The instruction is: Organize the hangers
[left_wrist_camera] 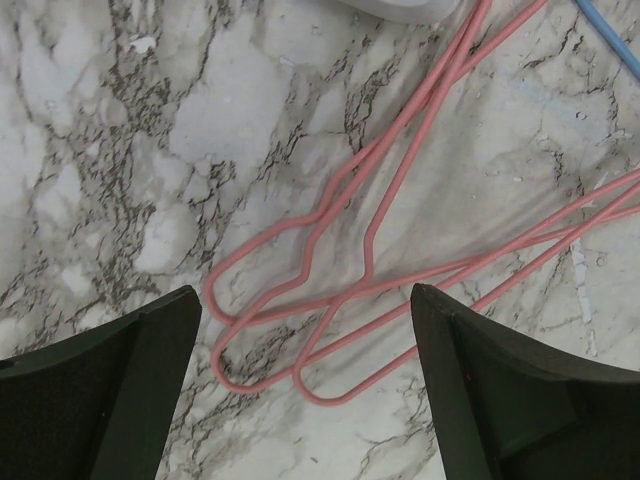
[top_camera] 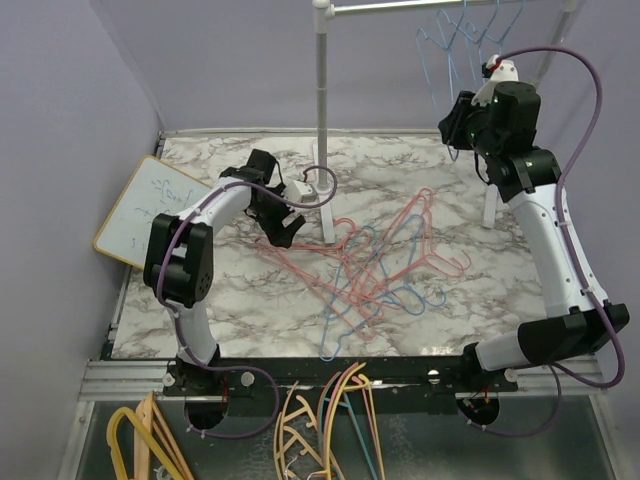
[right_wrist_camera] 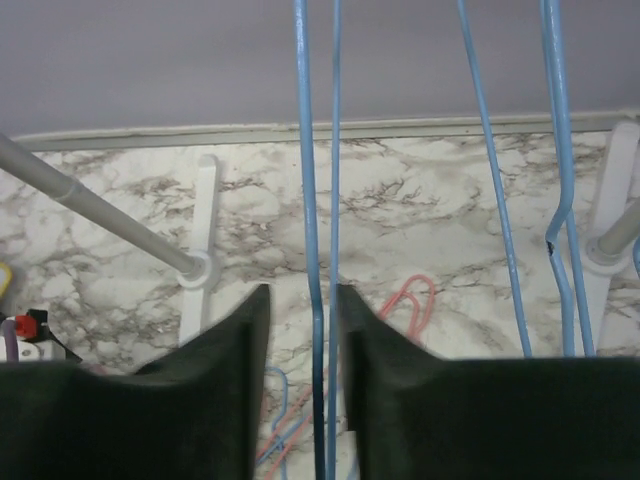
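Note:
A tangle of pink and blue wire hangers [top_camera: 380, 265] lies in the middle of the marble table. My left gripper [top_camera: 278, 228] is open low over the pile's left end. In the left wrist view the looped ends of pink hangers [left_wrist_camera: 339, 401] lie on the marble between its spread fingers [left_wrist_camera: 305, 290]. Several blue hangers [top_camera: 455, 40] hang from the rack rail [top_camera: 430, 5]. My right gripper [top_camera: 452, 125] is raised beside them. Its jaws [right_wrist_camera: 302, 288] stand narrowly apart around two wires of a hanging blue hanger [right_wrist_camera: 308, 206], with a gap on the left side.
The white rack post [top_camera: 322, 120] stands at the centre back, with its foot [right_wrist_camera: 205, 200] on the table. A whiteboard [top_camera: 150, 210] leans at the left edge. Thick yellow and wood-coloured hangers [top_camera: 320, 430] lie in the tray below the arm bases. More blue hangers [right_wrist_camera: 553, 100] hang to the right.

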You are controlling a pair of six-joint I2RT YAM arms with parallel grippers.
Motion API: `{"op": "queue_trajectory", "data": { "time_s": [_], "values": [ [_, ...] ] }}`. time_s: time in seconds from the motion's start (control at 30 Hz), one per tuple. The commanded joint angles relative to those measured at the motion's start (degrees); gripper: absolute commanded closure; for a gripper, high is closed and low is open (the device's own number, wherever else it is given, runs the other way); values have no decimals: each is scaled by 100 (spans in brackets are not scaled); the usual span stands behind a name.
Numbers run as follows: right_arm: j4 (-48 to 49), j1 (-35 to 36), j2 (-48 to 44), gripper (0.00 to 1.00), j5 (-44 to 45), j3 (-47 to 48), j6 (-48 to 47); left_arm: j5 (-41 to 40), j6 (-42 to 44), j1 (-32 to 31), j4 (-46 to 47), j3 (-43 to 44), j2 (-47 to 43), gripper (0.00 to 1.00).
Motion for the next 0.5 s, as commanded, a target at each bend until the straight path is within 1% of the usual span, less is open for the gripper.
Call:
{"op": "queue_trajectory", "data": {
  "time_s": [0.0, 0.03, 0.1, 0.27, 0.47],
  "values": [
    [52, -17, -419, 48, 237, -131, -140, 221, 38, -263, 339, -35, 112, 12],
    [34, -14, -504, 42, 244, -162, -149, 141, -39, -308, 486, -136, 83, 14],
    [-32, -12, -660, 36, 259, -213, -167, 4, -132, -393, 777, -323, -21, 16],
    [-148, -12, -1000, 34, 140, -488, -55, -219, -137, -491, 1202, -959, -299, 23],
    [-97, -11, -1290, 33, 64, -840, 196, -495, -72, -539, 1439, -1267, -356, 38]
  ]
}}
